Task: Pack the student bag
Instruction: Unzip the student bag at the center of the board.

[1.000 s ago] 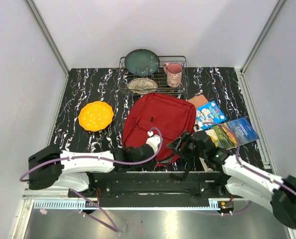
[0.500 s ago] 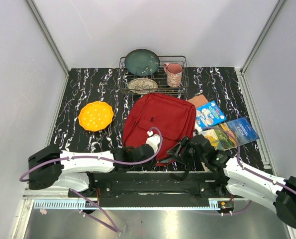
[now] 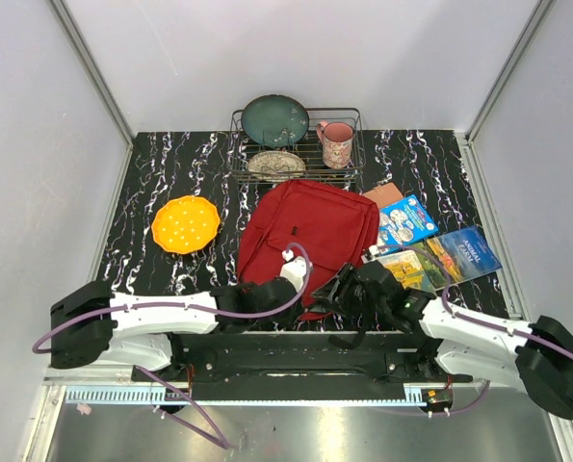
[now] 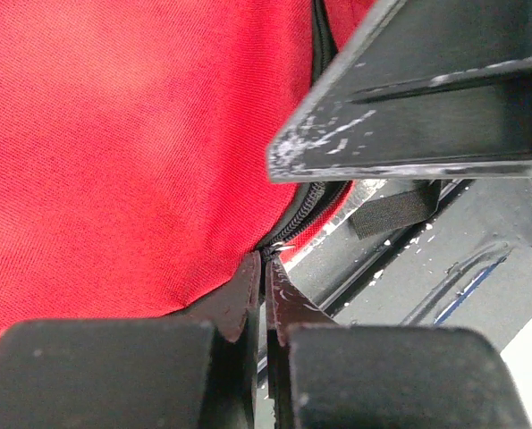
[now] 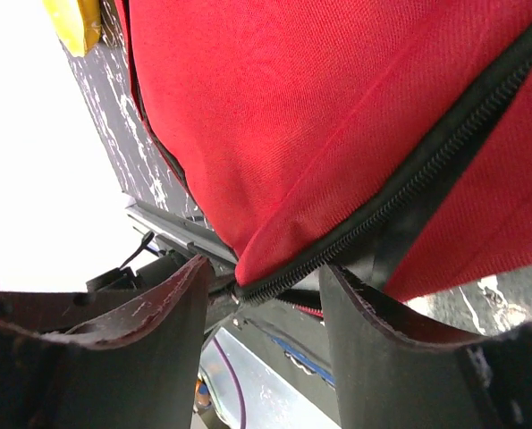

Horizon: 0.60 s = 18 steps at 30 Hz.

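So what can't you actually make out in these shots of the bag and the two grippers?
- Top view: the near edge of the student bag is covered by the left gripper and right gripper.
- Left wrist view: the fingertips meet at the zipper; what they pinch is too small to see.
- Right wrist view: the bag fills much of the frame, cut off by the edges.
- Book titles: too small.

You've got a red student bag (image 3: pixel 305 236) with black zips on a black white-veined marble table (image 3: pixel 170 173), plus an orange dotted plate (image 3: pixel 185 224).
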Motion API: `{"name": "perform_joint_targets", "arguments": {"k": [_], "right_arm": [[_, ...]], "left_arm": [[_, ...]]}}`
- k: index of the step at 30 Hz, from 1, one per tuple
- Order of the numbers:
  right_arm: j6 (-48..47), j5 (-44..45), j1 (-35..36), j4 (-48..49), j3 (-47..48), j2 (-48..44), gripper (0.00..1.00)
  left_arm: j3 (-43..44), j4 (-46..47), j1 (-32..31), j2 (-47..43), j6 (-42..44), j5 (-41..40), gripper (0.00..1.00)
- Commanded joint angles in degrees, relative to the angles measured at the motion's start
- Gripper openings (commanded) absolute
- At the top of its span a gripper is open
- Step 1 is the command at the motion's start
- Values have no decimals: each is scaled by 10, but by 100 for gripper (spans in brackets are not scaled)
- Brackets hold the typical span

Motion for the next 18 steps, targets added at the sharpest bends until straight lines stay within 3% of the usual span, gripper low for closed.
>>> {"name": "perform_joint_targets", "arguments": {"k": [1, 2, 4, 6, 10, 13, 18], "right_arm": [[5, 18, 4, 100, 21, 48, 56], [3, 18, 4, 111, 24, 64, 54], [-7, 15, 4, 116, 37, 76, 39], [-16, 24, 4, 108, 45, 72, 17], [-43, 99, 4, 12, 53, 12, 0], [-68, 145, 3, -54, 55, -59, 0], [-97, 179, 3, -112, 62, -94, 0]], "left_arm": [[19, 51, -2, -25, 6, 11, 0], [18, 51, -3, -26, 6, 12, 0], [15, 51, -3, -29, 6, 13, 0], [9, 49, -3, -35, 5, 13, 0], [-7, 30, -3, -48, -11, -10, 0], [-23, 9, -3, -60, -21, -35, 0], [-35, -53, -2, -73, -48, -114, 0]]}}
